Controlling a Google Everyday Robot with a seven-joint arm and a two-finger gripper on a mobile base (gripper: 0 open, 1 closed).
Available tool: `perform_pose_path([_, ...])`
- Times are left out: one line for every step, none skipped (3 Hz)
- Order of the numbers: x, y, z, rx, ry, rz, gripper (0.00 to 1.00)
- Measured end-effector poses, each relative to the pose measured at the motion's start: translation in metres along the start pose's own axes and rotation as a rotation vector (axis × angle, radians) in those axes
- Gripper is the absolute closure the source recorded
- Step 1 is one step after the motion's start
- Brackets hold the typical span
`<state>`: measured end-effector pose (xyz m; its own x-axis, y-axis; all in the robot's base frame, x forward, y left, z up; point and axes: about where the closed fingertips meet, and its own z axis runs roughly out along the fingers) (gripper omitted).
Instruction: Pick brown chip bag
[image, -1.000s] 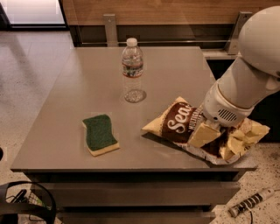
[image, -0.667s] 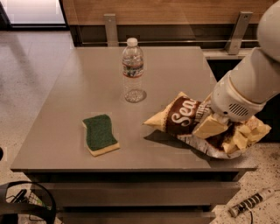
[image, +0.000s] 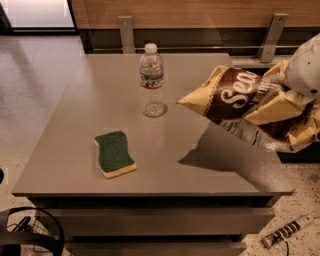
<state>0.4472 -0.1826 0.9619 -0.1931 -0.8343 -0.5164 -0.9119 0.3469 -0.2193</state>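
Observation:
The brown chip bag (image: 235, 95), dark brown with white script and tan-yellow ends, hangs in the air above the right side of the grey table (image: 90, 100) and casts a shadow on the tabletop. My gripper (image: 278, 106) is at the right edge of the view, shut on the bag's right half, with the white arm (image: 306, 70) above it. The bag's left end points toward the water bottle.
A clear water bottle (image: 151, 80) stands upright at the table's middle back. A green-and-yellow sponge (image: 114, 153) lies front left. A wooden wall with metal rail posts (image: 126, 32) runs behind. A power strip (image: 287, 231) lies on the floor at the lower right, cables (image: 25, 235) at the lower left.
The bag was resting on the table with my gripper on it; now it is lifted off the tabletop and held higher in the air at the right.

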Motion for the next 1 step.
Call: perform_pose_path([-0.0205, -0.0085, -0.0241, 0.027, -0.085, -0.071, 1.00])
